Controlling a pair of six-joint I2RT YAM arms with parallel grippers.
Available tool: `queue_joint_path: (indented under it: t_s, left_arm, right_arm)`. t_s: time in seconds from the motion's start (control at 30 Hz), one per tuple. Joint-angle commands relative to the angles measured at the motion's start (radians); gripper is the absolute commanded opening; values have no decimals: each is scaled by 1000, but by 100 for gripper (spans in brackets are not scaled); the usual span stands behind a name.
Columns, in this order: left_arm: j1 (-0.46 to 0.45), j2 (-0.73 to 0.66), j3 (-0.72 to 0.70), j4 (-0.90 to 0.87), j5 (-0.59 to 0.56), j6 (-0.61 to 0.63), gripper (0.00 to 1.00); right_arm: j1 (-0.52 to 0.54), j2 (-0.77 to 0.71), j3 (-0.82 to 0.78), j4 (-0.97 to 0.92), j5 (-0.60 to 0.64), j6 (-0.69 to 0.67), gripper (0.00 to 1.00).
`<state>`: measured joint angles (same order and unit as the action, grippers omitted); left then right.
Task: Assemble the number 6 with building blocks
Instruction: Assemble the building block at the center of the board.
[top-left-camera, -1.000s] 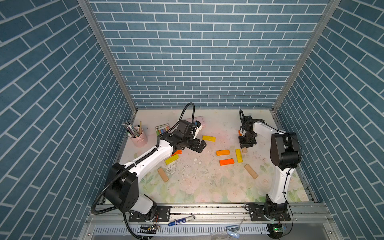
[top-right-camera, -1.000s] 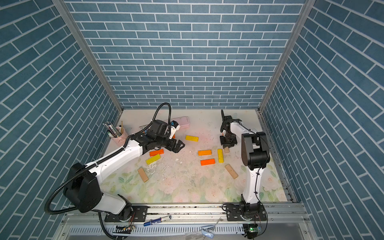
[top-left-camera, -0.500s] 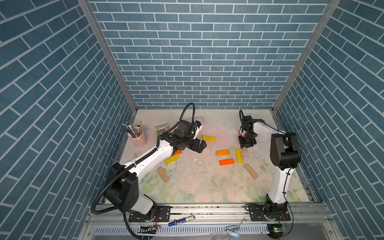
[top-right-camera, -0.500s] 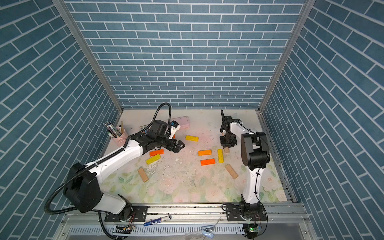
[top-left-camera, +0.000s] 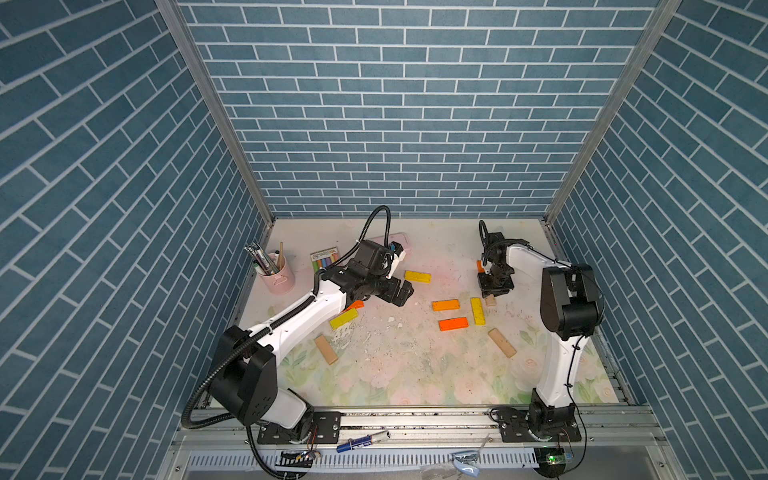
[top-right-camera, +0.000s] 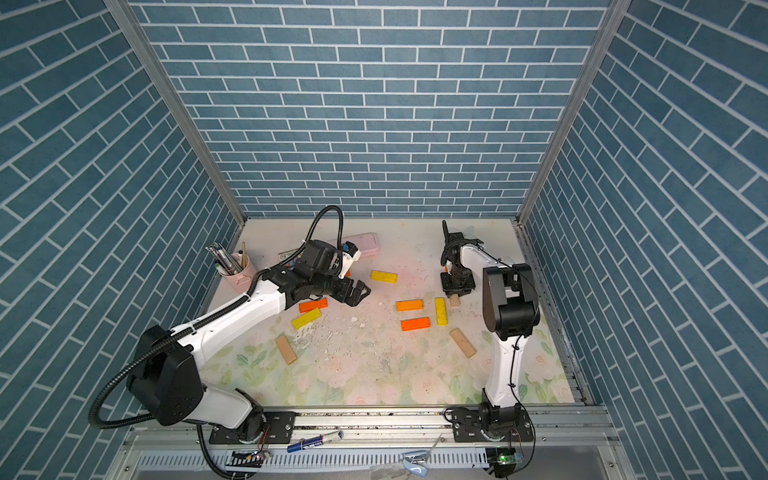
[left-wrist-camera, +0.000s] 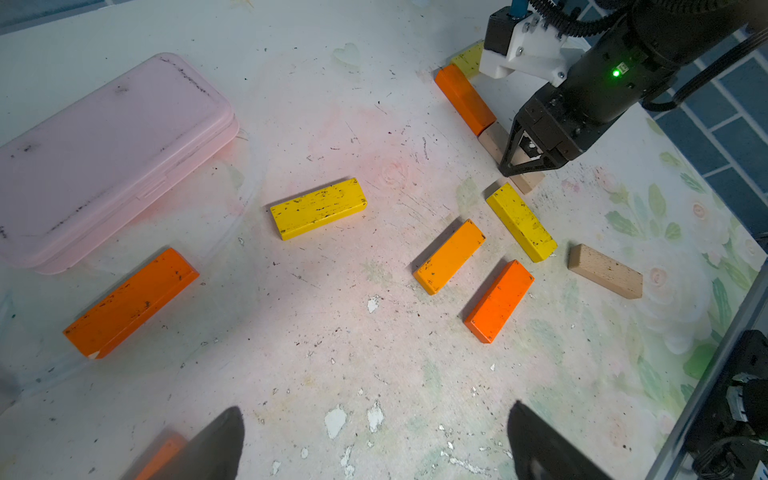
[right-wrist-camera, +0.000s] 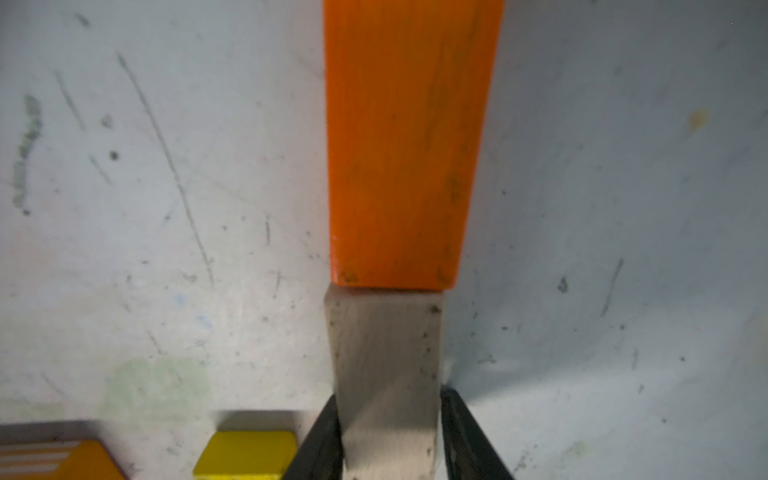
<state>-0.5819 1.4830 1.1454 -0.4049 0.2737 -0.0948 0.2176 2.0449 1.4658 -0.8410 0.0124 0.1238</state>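
Right gripper (right-wrist-camera: 389, 397) is down at the desk (right-wrist-camera: 166, 208) with a tan block (right-wrist-camera: 386, 345) sitting between its fingers (right-wrist-camera: 461, 419). They hug both long sides of it, but honestly I can't tell from the wrist cam whether they're pinching it or just flanking it. The block lies flat. Its far end, out past the fingertips, butts square against an orange block (right-wrist-camera: 407, 145), so the two make one straight line. Just off to one side of that gripper is the end of a yellow block (right-wrist-camera: 245, 455), with a bit of an amber block (right-wrist-camera: 83, 463) beyond it.

Left gripper (left-wrist-camera: 374, 409) is spread wide open with nothing in it, hanging over a bare, scuffed patch of desk. Ahead of it in its own cam there's a second yellow block (left-wrist-camera: 318, 208) lying alone. The right gripper's group of blocks is further out, well apart from it. A pink case (left-wrist-camera: 104, 158) sits off to the other side. In a top view a spare tan block (top-left-camera: 502, 354) lies by itself, back toward the right arm's base from its gripper.
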Motion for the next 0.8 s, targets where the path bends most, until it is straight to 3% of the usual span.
queue_joint_path:
  t_s: [0.0, 0.77]
  left_arm:
    - [-9, -26, -5, 12, -2, 2, 99]
    - [-12, -26, -6, 12, -5, 5, 99]
  right_arm:
    - [2, 43, -15, -30, 32, -15, 36]
    - [5, 78, 27, -39, 28, -10, 32]
